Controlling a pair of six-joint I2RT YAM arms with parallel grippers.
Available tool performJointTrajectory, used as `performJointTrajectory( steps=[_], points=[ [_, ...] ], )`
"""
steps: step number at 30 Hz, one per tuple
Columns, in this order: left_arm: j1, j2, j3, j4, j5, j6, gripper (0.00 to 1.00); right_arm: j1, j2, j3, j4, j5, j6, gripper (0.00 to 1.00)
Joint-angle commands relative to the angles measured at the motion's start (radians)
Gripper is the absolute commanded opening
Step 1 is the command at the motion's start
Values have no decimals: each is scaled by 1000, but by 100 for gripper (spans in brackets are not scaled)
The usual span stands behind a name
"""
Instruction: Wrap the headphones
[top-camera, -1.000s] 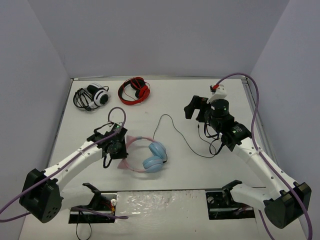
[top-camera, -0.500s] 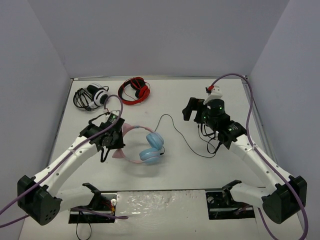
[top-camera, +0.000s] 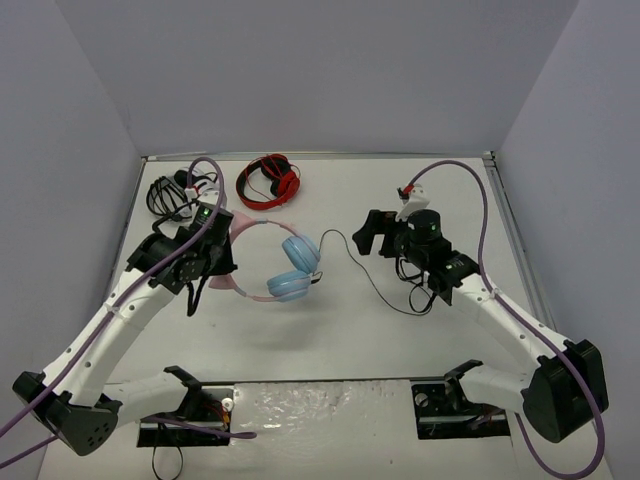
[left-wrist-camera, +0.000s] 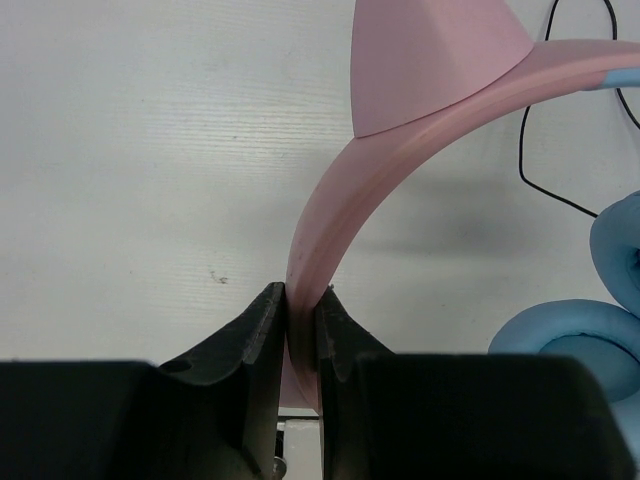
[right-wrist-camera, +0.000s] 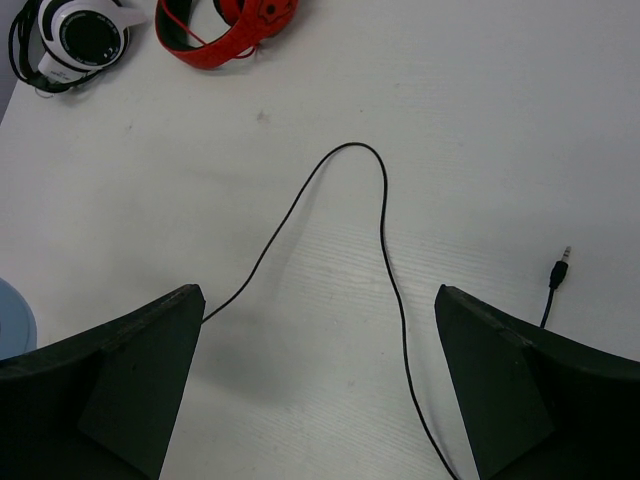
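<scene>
The headphones (top-camera: 285, 268) have a pink cat-eared headband (left-wrist-camera: 340, 190) and light blue ear cups (left-wrist-camera: 590, 340). My left gripper (top-camera: 222, 262) is shut on the headband and holds the headphones lifted above the table. Their thin black cable (top-camera: 365, 275) trails right across the table to a plug (right-wrist-camera: 562, 262). In the right wrist view the cable (right-wrist-camera: 385, 240) loops between the fingers. My right gripper (top-camera: 372, 230) is open, above the cable's loop, touching nothing.
Red-and-black headphones (top-camera: 268, 182) and black-and-white headphones (top-camera: 180, 192) lie at the back left; both show in the right wrist view too. Grey walls close in the table (top-camera: 330, 330) on three sides.
My left gripper has lifted the headphones and carried them back and left. My right gripper has moved left and down, over the cable loop.
</scene>
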Motion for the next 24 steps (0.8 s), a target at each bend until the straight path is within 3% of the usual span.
performJointTrajectory(
  steps=[1,5,24],
  points=[
    [-4,-6,118,35,-11,2,0,16,-26,-52,231,-93,0,96],
    [-4,9,167,37,-11,9,0,32,-39,-105,342,-134,0,96],
    [4,132,361,65,-2,48,0,160,-125,-251,502,-55,-64,91]
  ],
)
